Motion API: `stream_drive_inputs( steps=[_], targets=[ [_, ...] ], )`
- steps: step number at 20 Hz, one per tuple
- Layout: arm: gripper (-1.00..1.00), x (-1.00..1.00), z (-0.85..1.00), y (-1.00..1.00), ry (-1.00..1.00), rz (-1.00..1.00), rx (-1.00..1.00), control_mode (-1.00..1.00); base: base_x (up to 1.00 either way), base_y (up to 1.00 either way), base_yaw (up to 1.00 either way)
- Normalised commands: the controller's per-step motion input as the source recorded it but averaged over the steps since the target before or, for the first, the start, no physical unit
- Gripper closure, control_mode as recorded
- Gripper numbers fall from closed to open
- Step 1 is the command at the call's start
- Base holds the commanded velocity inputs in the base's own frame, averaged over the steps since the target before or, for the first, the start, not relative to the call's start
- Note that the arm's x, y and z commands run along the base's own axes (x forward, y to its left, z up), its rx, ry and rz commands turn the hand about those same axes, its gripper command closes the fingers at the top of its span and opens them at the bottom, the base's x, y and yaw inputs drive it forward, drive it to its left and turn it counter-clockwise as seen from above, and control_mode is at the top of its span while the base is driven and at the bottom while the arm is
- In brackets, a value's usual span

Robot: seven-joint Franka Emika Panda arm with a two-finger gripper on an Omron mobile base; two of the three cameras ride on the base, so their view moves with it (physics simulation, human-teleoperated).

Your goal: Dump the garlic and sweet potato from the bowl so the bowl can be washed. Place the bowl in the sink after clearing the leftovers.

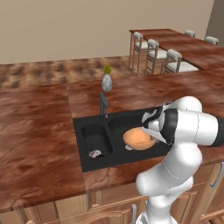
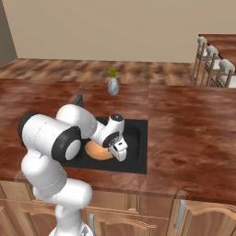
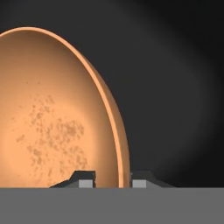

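Nearest the camera, the hand (image 3: pixel 113 180) is pinched shut on the rim of the bowl (image 3: pixel 52 118), one fingertip (image 3: pixel 83 179) inside the wall and the other outside it, with the dark basin floor behind. The bowl's inside is bare apart from some speckled staining, so the dumping looks done and the step in hand is judged to be setting the bowl down in the sink (image 1: pixel 87 131). From the left base view the bowl (image 1: pixel 139 139) hangs low over the larger basin, on its near side, tilted with its underside showing; whether it already touches the basin floor cannot be told. A small pale piece lies just beside it on the basin floor, too small to name, and in the smaller basin a whitish-lavender lump with something dark against it, probably the garlic (image 1: pixel 94 153) and perhaps the sweet potato, though that is hard to make out. The next move calls for lowering the bowl until it rests, letting go of the rim, and lifting straight away so the fingers do not drag it. Farther back stand the faucet (image 1: pixel 103 105), a small vase (image 1: pixel 106 81) on the counter (image 1: pixel 39 127), and stools (image 1: pixel 151 52) beyond.
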Motion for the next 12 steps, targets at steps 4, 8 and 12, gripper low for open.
stream_drive_inputs(
  steps=[4, 8, 12],
  targets=[
    [1.0, 0.15, -0.4, 0.0, 0.0, 0.0, -0.04, -1.0, 0.0, 0.0, 0.0],
    [1.0, 0.34, -0.27, 0.0, 0.0, 0.0, -0.03, -1.0, 0.0, 0.0, 0.0],
    [1.0, 0.45, -0.24, 0.0, 0.0, 0.0, -0.02, -1.0, 0.0, 0.0, 0.0]
  ],
)
